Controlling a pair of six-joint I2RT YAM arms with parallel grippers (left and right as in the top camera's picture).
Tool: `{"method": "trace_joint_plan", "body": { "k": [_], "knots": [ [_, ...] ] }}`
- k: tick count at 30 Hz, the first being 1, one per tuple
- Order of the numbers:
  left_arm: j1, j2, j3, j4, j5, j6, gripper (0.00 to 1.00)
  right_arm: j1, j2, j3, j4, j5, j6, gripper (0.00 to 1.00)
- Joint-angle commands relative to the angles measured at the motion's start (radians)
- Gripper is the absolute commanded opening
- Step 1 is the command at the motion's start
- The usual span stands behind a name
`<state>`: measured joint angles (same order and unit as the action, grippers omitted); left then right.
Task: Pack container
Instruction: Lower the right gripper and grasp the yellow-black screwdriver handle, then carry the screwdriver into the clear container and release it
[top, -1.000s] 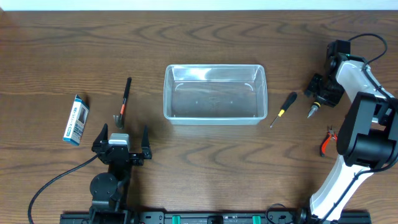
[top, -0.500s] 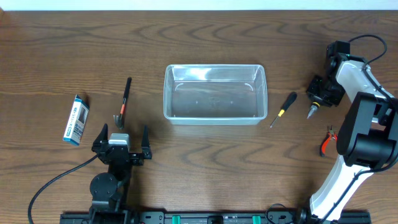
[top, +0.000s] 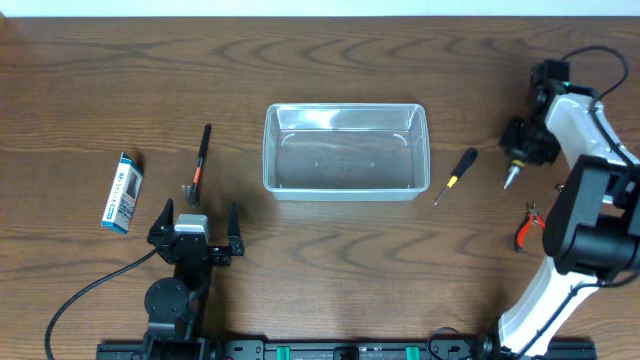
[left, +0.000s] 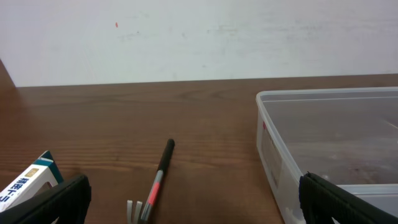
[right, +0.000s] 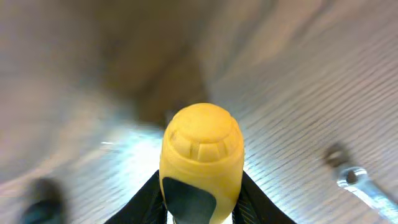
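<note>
The clear plastic container (top: 268, 150) stands empty at the table's centre; its left corner shows in the left wrist view (left: 323, 94). My right gripper (top: 524, 142) is at the far right, shut on a yellow-and-black screwdriver handle (right: 202, 149), and the tool's tip (top: 511, 178) points down toward the table. My left gripper (top: 195, 232) is open and empty near the front left, its fingers at the lower corners of the left wrist view (left: 199, 208).
A hammer (top: 200, 160) lies left of the container, also in the left wrist view (left: 158, 180). A blue-and-white box (top: 121, 192) lies further left. A black-and-yellow screwdriver (top: 455, 172) lies right of the container. Red pliers (top: 525, 228) lie at front right.
My right gripper has shifted a little to the right and back with the yellow-handled screwdriver in it. The left arm has not moved.
</note>
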<state>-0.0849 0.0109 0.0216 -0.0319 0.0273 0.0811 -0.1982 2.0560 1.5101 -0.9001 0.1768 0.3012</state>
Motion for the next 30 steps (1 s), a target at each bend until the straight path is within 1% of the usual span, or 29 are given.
{"method": "trace_joint_plan", "body": {
  "k": [1, 2, 5, 13, 17, 20, 23, 24, 30],
  "knots": [
    [0.006, -0.005, -0.018, -0.039, -0.009, -0.005, 0.98, 0.035, -0.121, 0.089, 0.002, -0.002, -0.076, 0.17],
    [0.006, -0.005, -0.018, -0.039, -0.009, -0.005, 0.98, 0.045, -0.139, 0.104, 0.001, -0.002, -0.085, 0.14],
    [0.006, -0.005, -0.018, -0.039, -0.009, -0.005, 0.98, 0.084, -0.184, 0.145, -0.008, -0.004, -0.109, 0.12],
    [0.006, -0.005, -0.018, -0.039, -0.009, -0.005, 0.98, 0.261, -0.280, 0.226, -0.023, -0.145, -0.157, 0.14],
    [0.006, -0.005, -0.018, -0.039, -0.009, -0.005, 0.98, 0.386, -0.289, 0.262, -0.024, -0.222, -0.226, 0.17],
    [0.006, -0.005, -0.018, -0.039, -0.009, -0.005, 0.99, 0.491, -0.289, 0.265, -0.015, -0.221, -0.264, 0.18],
    [0.006, -0.005, -0.018, -0.039, -0.009, -0.005, 0.98, 0.585, -0.286, 0.264, 0.000, -0.218, -0.286, 0.18],
    [0.006, -0.005, -0.018, -0.039, -0.009, -0.005, 0.98, 0.612, -0.283, 0.264, 0.004, -0.217, -0.304, 0.20],
    [0.006, -0.005, -0.018, -0.039, -0.009, -0.005, 0.98, 0.738, -0.244, 0.263, -0.014, -0.139, -0.318, 0.20]
  ]
}}
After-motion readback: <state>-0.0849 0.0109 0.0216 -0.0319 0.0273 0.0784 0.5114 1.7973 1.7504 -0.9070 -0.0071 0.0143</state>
